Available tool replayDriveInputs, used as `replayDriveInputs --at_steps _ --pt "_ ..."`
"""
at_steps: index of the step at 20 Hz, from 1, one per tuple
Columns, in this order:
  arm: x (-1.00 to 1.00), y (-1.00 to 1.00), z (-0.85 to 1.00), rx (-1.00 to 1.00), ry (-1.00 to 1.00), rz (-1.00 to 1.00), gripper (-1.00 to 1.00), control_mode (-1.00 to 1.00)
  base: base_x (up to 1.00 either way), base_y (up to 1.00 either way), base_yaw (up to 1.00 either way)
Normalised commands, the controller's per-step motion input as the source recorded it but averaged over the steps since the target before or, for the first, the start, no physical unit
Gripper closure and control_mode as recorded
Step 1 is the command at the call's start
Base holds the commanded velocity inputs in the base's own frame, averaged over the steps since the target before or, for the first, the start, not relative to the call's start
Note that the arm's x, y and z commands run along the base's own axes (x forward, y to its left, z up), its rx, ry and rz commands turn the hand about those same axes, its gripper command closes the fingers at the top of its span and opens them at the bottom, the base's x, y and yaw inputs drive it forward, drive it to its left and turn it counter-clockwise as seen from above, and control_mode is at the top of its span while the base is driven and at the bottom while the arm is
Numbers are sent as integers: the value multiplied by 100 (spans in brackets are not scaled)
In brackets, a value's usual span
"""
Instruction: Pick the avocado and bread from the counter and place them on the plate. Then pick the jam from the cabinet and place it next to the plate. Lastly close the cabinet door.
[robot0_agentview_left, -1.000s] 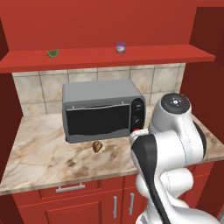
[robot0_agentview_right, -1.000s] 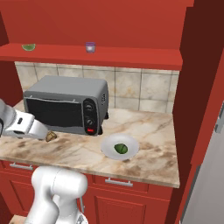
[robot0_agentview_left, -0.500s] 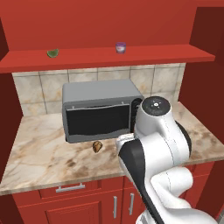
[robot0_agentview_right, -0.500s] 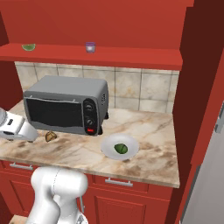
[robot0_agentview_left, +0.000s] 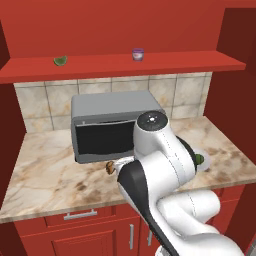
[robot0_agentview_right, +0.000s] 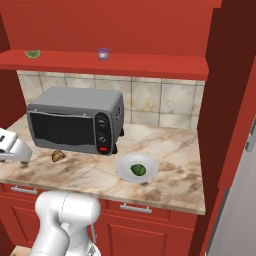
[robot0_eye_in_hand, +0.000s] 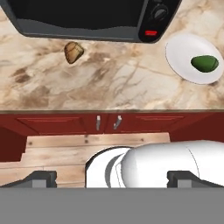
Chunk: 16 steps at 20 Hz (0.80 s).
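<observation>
From the left base view your own arm is in the way: its white bulk covers the front of the toaster oven (robot0_agentview_left: 107, 127) on the right side, hiding the knobs, and it cuts off nearly all of the plate (robot0_agentview_left: 204, 161), leaving you a pale sliver with a dark green edge of the avocado (robot0_agentview_left: 199, 159) beside the elbow. The bread (robot0_agentview_left: 109, 168) just peeks out as a small brown lump at the arm's left edge, on the worktop (robot0_agentview_left: 45, 175) in front of the oven.

Swing to the right base view and it opens up. The plate (robot0_agentview_right: 125, 172) sits in full on the worktop (robot0_agentview_right: 175, 170), just right of the oven's front corner, with the avocado (robot0_agentview_right: 138, 170) lying on it. The bread (robot0_agentview_right: 58, 156) is bare on the marble, apart from the plate, near the oven door's lower left. Part of the arm's white end pokes in at the left edge, cut off by the frame.

The jam (robot0_agentview_right: 103, 54) stands on the red cabinet shelf (robot0_agentview_right: 150, 67), upright, with a paler green wedge (robot0_agentview_right: 33, 53) further along to the left.

In the hand view the claw (robot0_eye_in_hand: 112, 179) shows two dark tips set wide apart, fully spread, nothing between them. Bread (robot0_eye_in_hand: 73, 51) and plate (robot0_eye_in_hand: 179, 59) both lie far ahead of it.
</observation>
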Motion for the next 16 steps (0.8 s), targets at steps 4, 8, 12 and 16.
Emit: replayDriveInputs --at_steps 4,8,12,16 --pt "21 3 -21 3 0 0 -100 -100 0 0 0" --pt "32 0 -26 7 0 0 -100 -100 0 0 0" --pt "34 0 -23 5 0 0 -100 -100 0 0 0" --pt "31 4 -16 1 0 0 -100 -100 0 0 0"
